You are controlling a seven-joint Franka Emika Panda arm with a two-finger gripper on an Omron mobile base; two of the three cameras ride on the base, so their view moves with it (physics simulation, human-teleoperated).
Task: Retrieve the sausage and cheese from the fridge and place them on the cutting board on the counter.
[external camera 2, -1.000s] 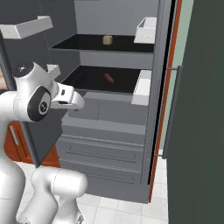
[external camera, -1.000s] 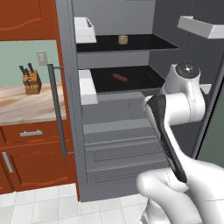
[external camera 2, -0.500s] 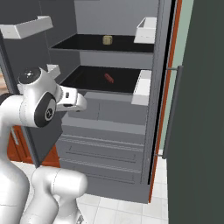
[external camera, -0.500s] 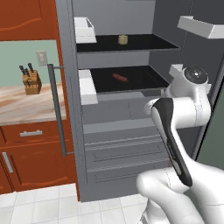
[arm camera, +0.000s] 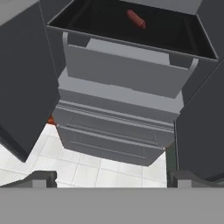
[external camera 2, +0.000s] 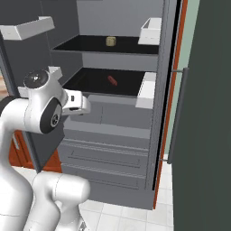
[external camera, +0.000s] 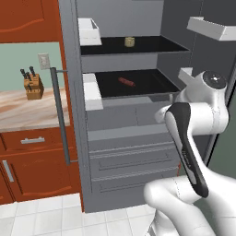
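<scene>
We saw fridge [external camera: 120, 138] open, centre frame. Sausage [external camera: 126, 82] lay on lower dark shelf, cheese [external camera: 129, 41] on shelf above. Gripper [arm camera: 111, 177] spread wide, apparently empty, low in hand view, facing drawers [arm camera: 116, 127].

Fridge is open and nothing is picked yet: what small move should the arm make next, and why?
Probably lift and tilt the open gripper toward the dark red-brown sausage link on the lower dark shelf. The hand view looks down at the grey drawers, with the sausage far off and the fingers holding nothing.
</scene>
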